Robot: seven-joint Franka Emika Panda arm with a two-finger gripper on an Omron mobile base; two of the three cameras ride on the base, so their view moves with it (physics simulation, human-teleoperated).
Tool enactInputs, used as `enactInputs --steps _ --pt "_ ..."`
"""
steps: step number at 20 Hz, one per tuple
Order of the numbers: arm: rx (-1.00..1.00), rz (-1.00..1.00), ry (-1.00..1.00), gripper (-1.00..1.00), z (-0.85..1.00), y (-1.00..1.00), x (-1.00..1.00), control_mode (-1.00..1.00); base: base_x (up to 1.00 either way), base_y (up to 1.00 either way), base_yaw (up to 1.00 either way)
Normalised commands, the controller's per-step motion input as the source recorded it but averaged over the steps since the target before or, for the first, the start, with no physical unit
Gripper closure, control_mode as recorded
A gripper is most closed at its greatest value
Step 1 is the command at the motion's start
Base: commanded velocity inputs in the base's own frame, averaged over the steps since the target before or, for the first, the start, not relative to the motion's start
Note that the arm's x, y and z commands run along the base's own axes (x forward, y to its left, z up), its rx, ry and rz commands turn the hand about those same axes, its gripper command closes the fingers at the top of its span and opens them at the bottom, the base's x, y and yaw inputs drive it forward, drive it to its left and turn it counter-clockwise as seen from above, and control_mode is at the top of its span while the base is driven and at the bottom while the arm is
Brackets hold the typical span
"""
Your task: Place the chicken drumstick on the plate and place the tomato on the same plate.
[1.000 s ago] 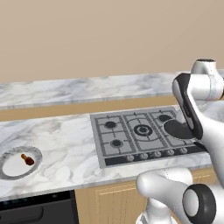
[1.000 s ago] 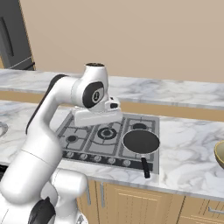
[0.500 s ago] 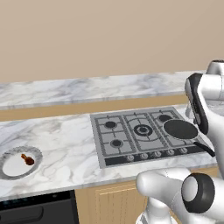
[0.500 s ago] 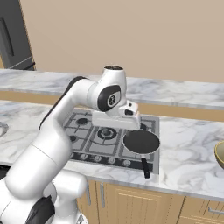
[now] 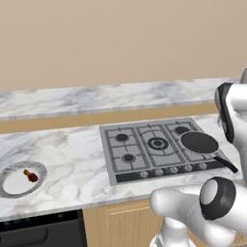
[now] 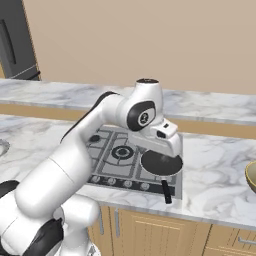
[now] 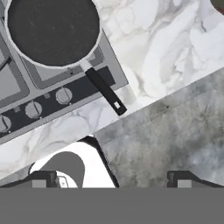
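The plate (image 5: 10, 170) lies on the marble counter at the far left in the left base view. On its white centre rests the small reddish-brown chicken drumstick (image 5: 30, 176). The tomato is out of view. My gripper (image 7: 111, 181) is open, its two dark fingertips (image 7: 43, 179) wide apart with nothing between them. It hangs far from the plate, above the counter's front edge just right of the hob. In the right base view my hand (image 6: 169, 141) sits over the black frying pan (image 6: 161, 164).
A grey gas hob (image 5: 144, 149) fills the middle of the counter, with the frying pan (image 5: 198, 143) on its right burner and its handle (image 7: 105, 92) pointing towards the front edge. A tan bowl (image 6: 251, 175) stands at the far right. A raised marble ledge (image 5: 96, 99) runs behind.
My arm has swung to the right, from above the middle of the hob to above the frying pan. The drumstick and plate have stayed put. The gripper stays open.
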Motion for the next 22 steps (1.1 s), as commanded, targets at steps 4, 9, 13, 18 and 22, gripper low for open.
enactInputs --steps 4,9,13,18,22 --pt "-0.11 -0.2 -0.02 -1.0 0.0 -0.71 0.0 -1.0 0.0 0.0 0.0" --pt "-0.06 -0.05 -0.06 -1.0 0.0 -0.68 -0.02 -1.0 0.0 0.0 0.0" --pt "-0.04 -0.04 -0.04 -1.0 0.0 -0.63 0.0 -1.0 0.0 0.0 0.0" --pt "-0.02 0.01 -0.03 -1.0 0.0 -0.53 0.0 -1.0 0.0 0.0 0.0" --pt "-0.05 0.06 -0.04 -1.0 -0.05 -0.33 0.09 -1.0 0.0 0.0 0.0"
